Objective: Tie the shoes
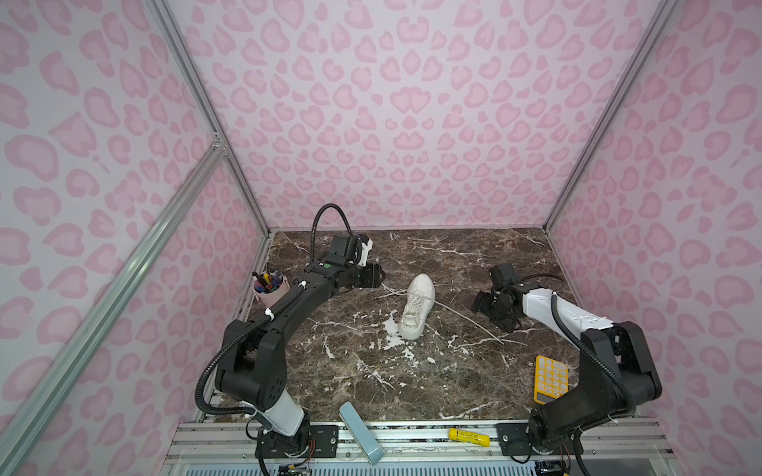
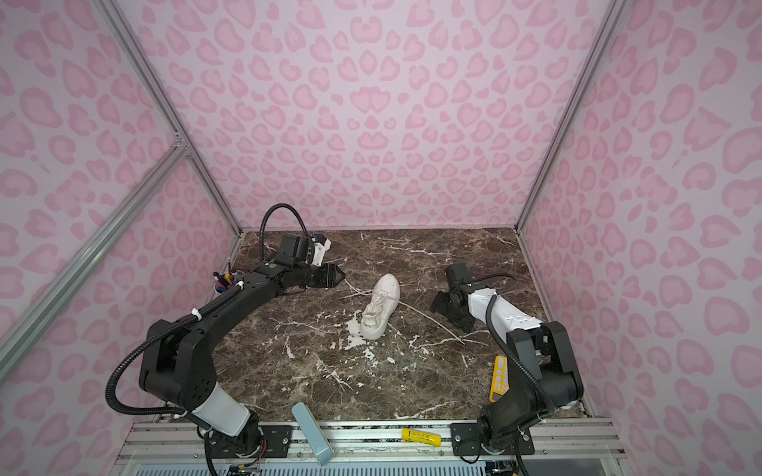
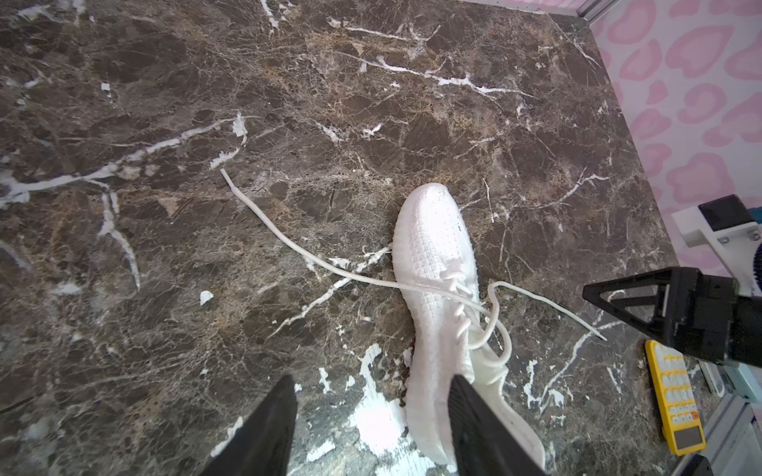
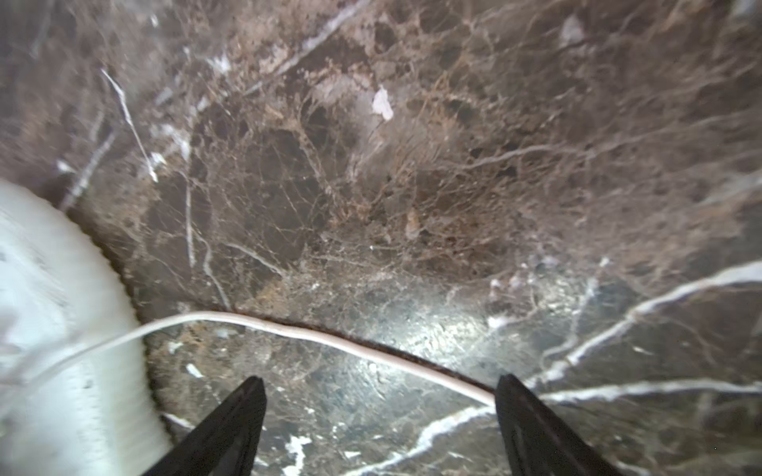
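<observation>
Clutter comes first: on the aluminium rail before the near edge of the marble worktop lie a grey-blue block and a yellow tube whose black print is too small to read. A yellow calculator sits by the near right corner, its key markings also illegible.

Around the middle of the worktop stands the white sneaker, upright on its sole with its toe toward the far edge. No brand mark shows on it. The laces cross loosely over the tongue, untied. The right lace runs toward the right edge, and the left lace trails toward the far left corner.

The shoe looks light, with a soft knit upper over a firmer chunky sole, so a hard pull would probably drag it. The laces look thin, limp and easily lost among the marble's white veins. The free ends seem the best places to pinch.

The right gripper sits low beside the sneaker with its fingers apart and the right lace lying on the marble between them, unclamped. Farther back, the left gripper hovers near the left lace's tip, fingers apart and empty. A pink pen cup stands at the left edge.
</observation>
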Controlling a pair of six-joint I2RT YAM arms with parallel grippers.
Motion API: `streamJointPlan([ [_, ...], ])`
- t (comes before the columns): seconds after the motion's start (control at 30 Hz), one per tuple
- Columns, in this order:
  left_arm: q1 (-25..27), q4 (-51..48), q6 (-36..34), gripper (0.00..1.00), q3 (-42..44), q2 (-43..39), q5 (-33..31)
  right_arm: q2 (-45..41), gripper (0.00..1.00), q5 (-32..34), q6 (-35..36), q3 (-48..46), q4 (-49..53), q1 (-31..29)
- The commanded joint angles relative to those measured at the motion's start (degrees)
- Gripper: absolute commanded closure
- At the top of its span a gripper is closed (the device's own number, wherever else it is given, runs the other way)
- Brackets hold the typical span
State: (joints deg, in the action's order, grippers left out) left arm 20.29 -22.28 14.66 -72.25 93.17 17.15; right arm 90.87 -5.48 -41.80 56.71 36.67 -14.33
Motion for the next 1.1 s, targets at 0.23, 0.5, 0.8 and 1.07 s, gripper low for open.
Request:
streamJointPlan([
  [0.23,-0.1,1.5,-0.9,0.39,0.6,-0.6,0.7,4.4,0.29,9.7,13.4,3.8,14.0,-2.1],
  [0.5,0.0,0.9,-1.1,0.39,0.2,-0.2,0.7,8.5,0.37,5.0,18.9,5.4,12.7,-1.8],
  [0.8,-0.1,0.9,-0.8,0.40,0.0,-0.1,0.6,12.3,0.53,3.8,21.3,7.6,14.3,-1.6],
  [1.07,0.0,0.8,-0.7,0.40,-0.4,0.4,1.0,11.8,0.62,2.8,21.5,5.4,13.5,-0.5],
])
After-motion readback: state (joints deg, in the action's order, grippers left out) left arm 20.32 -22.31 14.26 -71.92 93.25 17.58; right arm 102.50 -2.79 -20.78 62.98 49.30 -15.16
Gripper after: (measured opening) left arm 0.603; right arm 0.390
